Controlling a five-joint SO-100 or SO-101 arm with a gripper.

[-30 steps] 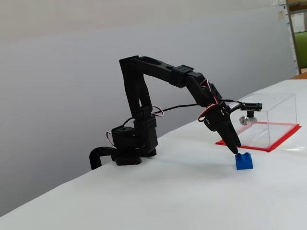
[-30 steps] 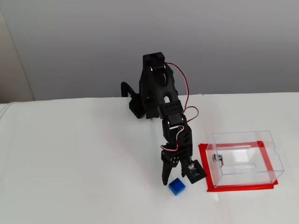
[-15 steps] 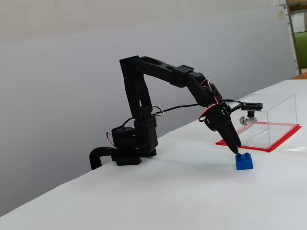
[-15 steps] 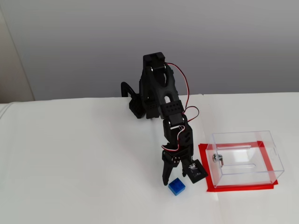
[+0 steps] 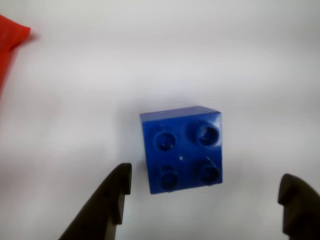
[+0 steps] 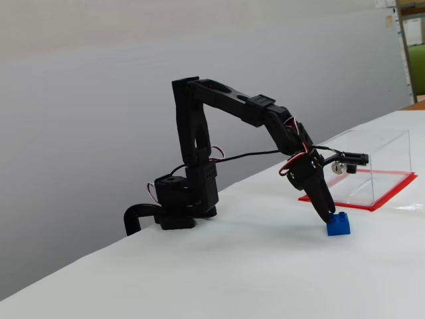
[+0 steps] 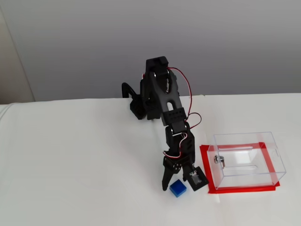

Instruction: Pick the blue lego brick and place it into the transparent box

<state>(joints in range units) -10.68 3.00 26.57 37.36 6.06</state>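
The gripper (image 5: 205, 200) is spread wide, with the blue brick (image 5: 182, 149) sitting on the table between its two fingers and touched by neither. Nothing is grasped yet; closing, lifting and carrying to the clear box (image 7: 247, 159), off to one side, remain.

The lego brick (image 5: 181, 149) is plain bright blue, the arm (image 6: 229, 106) black with red and white wires. At the brick's three o'clock in a fixed view (image 7: 178, 188), the transparent box (image 7: 247, 157) is clear over a red base sheet (image 7: 241, 189) on a white table (image 7: 80, 160).
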